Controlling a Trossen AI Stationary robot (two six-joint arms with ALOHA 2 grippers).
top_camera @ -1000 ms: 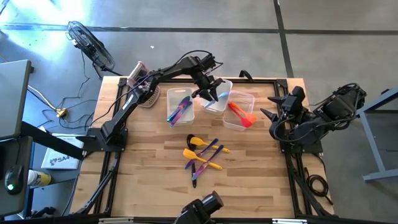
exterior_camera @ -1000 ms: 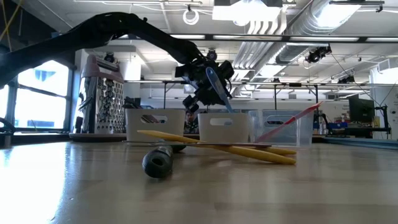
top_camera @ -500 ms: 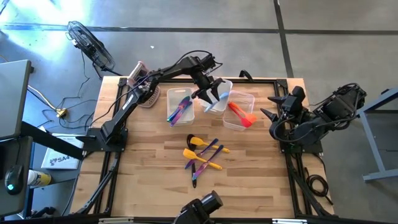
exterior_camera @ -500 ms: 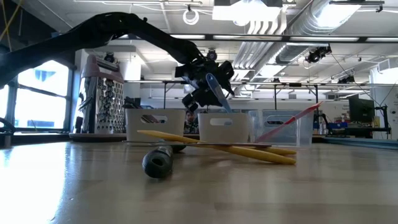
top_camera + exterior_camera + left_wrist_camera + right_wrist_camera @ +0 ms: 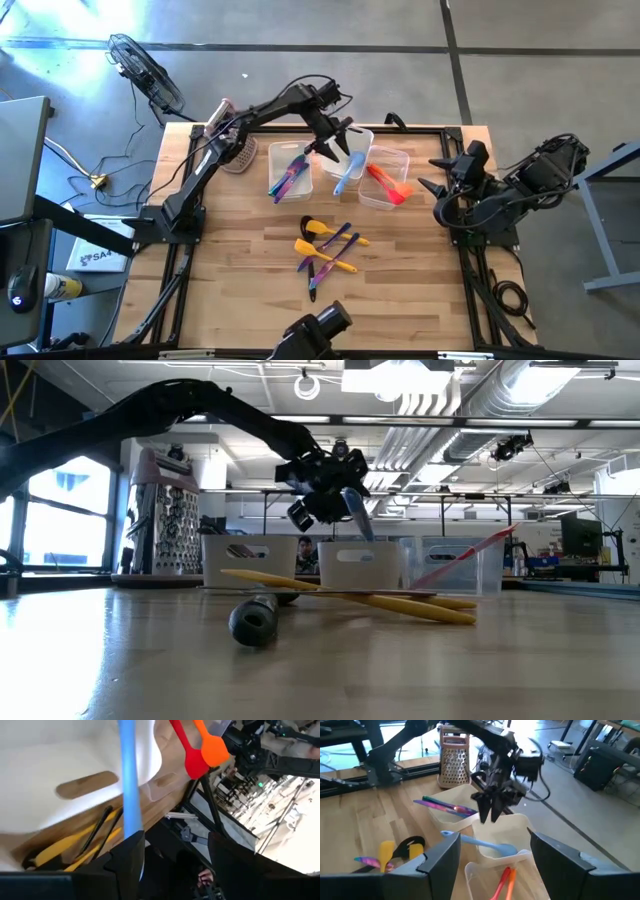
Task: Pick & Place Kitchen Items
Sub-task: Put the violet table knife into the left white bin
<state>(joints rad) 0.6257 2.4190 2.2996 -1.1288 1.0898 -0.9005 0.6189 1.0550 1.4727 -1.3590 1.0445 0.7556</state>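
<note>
My left gripper [image 5: 335, 143] hangs open over the middle white tub [image 5: 362, 143] at the table's far side. A blue utensil [image 5: 345, 175] lies in that tub, its handle [image 5: 451, 835] sticking out over the near rim. In the right wrist view the gripper [image 5: 489, 815] is above it and apart. In the left wrist view the blue handle [image 5: 129, 775] runs close past one finger. Several kitchen items [image 5: 325, 245], yellow, purple and black, lie crossed mid-table. My right gripper [image 5: 432, 172] waits open at the right edge.
The left tub [image 5: 290, 172] holds purple and blue utensils. The right clear tub [image 5: 390, 160] holds a red and an orange one [image 5: 388, 185]. A pink-topped metal grater [image 5: 232, 148] stands at the far left. Bare wood lies on the near side of the pile.
My left gripper has opened and let go of the blue utensil. The utensil has dropped from the fingers into the middle tub and now lies tilted with its handle over the near rim. The gripper has turned a little above it.
</note>
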